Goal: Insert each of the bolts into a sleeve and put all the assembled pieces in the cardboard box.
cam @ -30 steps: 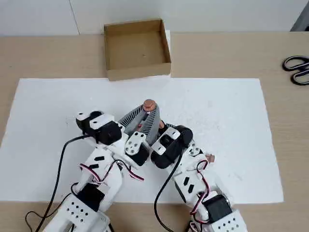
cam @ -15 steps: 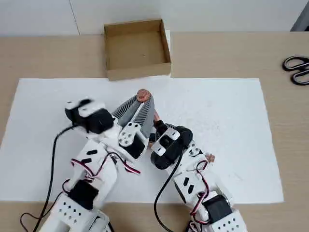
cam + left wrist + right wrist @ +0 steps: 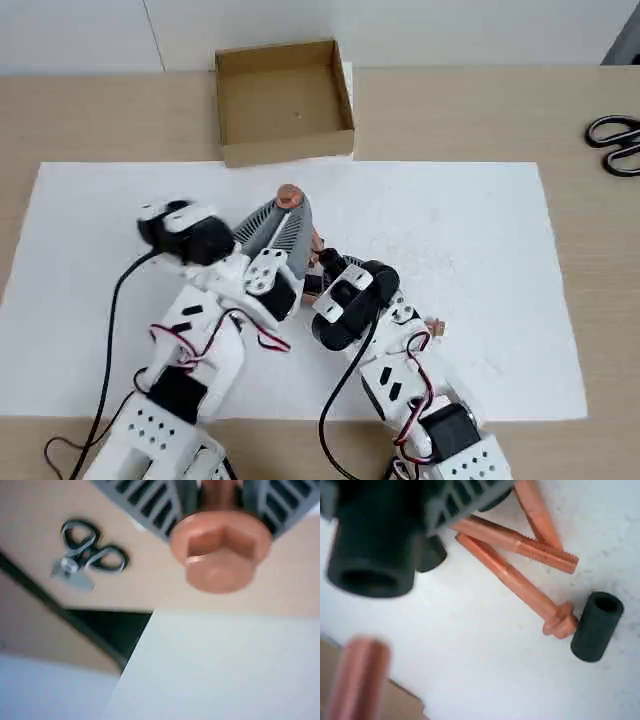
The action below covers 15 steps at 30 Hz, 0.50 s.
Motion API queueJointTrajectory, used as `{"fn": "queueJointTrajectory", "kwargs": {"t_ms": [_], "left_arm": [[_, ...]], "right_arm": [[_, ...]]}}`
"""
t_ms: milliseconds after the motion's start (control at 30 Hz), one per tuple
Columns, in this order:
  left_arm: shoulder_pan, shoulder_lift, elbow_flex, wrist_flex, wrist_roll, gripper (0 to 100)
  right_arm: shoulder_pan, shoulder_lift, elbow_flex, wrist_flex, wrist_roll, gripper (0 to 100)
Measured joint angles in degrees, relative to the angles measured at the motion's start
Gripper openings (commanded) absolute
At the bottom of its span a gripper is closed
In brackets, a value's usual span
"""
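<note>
The left gripper (image 3: 287,205) pinches a copper bolt (image 3: 220,550) between its grey ribbed fingers (image 3: 135,500). The bolt has a six-sided head on a round flange. Its shank sticks out past the fingers. The bolt is above the white paper (image 3: 480,260), near the cardboard box (image 3: 288,148), with its long axis across the fingers and its head towards the box. The right gripper (image 3: 322,266), half covered by the left arm, is closed on a black sleeve (image 3: 370,570) above loose bolts (image 3: 520,585).

No legible text, labels, numbers or signs anywhere.
</note>
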Motion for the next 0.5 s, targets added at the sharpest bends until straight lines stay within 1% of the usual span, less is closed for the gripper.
{"fn": "queueJointTrajectory", "kwargs": {"t_ms": [167,500], "left_arm": [[0.0,5.1,-2.4,0.0,0.0,1],[0.6,6.2,-2.8,0.0,0.0,1]], "right_arm": [[0.0,0.0,0.0,0.0,0.0,0.6],[0.1,0.0,0.0,0.0,0.0,0.6]]}}
